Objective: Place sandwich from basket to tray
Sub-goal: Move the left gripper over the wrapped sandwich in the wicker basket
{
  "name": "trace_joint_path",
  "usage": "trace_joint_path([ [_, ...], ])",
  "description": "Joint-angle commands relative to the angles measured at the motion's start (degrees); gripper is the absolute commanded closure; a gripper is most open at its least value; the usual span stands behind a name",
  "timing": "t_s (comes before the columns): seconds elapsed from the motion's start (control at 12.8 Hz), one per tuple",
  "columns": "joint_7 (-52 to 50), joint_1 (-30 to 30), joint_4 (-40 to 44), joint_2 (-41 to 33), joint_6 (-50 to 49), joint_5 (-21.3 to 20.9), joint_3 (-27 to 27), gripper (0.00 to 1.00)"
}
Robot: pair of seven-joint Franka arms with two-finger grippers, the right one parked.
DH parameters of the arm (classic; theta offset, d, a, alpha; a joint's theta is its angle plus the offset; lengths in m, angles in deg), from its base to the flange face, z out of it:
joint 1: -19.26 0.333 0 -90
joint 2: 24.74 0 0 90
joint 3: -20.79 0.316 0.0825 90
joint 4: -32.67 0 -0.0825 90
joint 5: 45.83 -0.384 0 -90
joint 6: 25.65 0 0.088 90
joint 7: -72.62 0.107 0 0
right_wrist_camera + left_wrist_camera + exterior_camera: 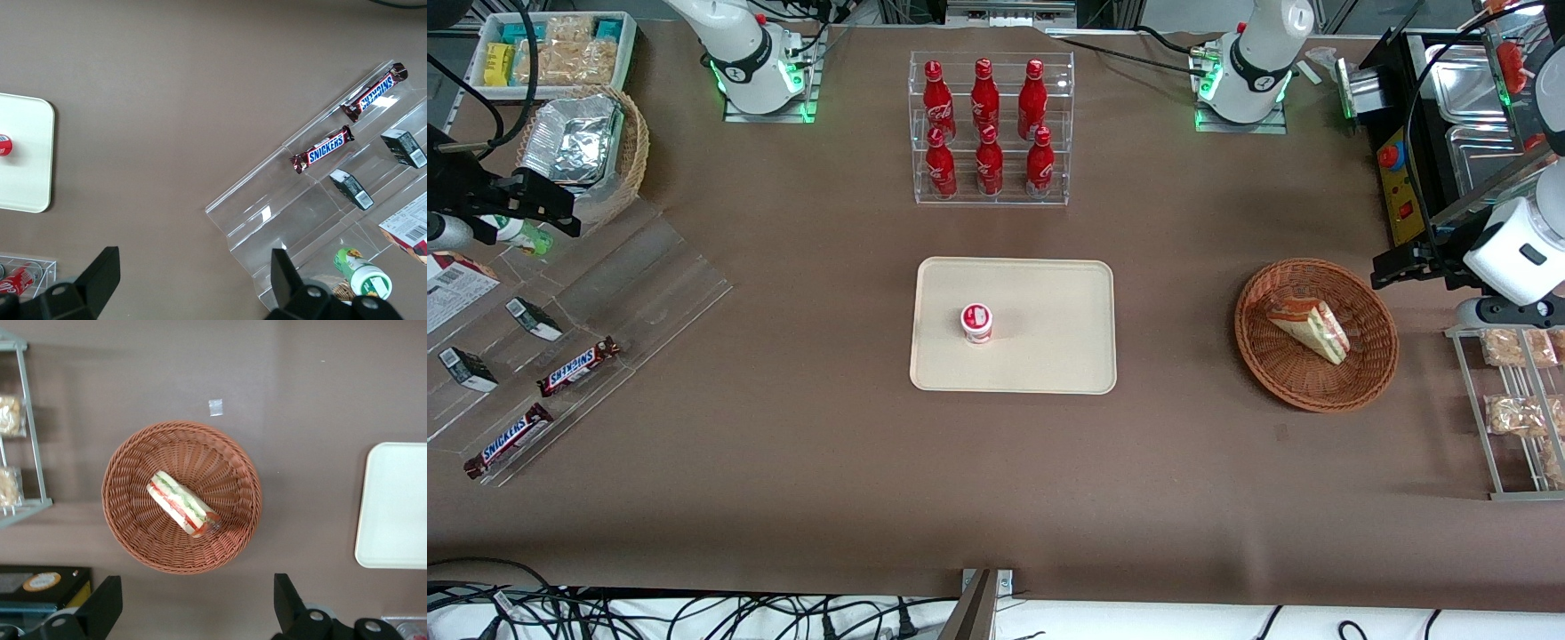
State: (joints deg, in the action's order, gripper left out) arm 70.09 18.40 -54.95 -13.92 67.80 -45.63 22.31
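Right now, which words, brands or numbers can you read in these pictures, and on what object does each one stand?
"SNICKERS": on each of the two chocolate bars on the clear acrylic stand.
Red bottles: white script, too small to read.
Small cup on the tray: label unreadable.
Gripper, above the basket with the sandwich: no text.

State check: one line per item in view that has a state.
sandwich: in the basket, on its side, ungrasped
basket: upright on the table
tray: flat, holds one small cup
cup: upright, lidded
gripper: open, above the basket, holding nothing
cola bottles: upright in the rack, capped
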Motion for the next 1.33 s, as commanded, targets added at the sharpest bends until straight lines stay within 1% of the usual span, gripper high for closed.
trace_joint_path([
  [0.0,-6.68,1.73,-3.34,0.51,2.78,-1.08,-0.2,0.0],
  [0.16,-12.56,1.91,-7.63,0.34,6.9,-1.34,-0.02,0.0],
  [0.23,-15.82,1.91,-10.18,-0.1,9.62,-3.08,-0.11,0.0],
  [0.31,-18.98,1.91,-12.47,-0.36,11.82,-3.97,-0.11,0.0],
  [0.55,-29.35,2.0,-20.02,-1.68,20.07,-4.07,-0.11,0.0],
  [1.01,-38.6,3.15,-33.47,-1.42,38.09,-4.15,-0.11,0.0],
  [1.25,-40.11,3.15,-38.67,-0.9,45.58,-4.15,-0.11,0.0],
])
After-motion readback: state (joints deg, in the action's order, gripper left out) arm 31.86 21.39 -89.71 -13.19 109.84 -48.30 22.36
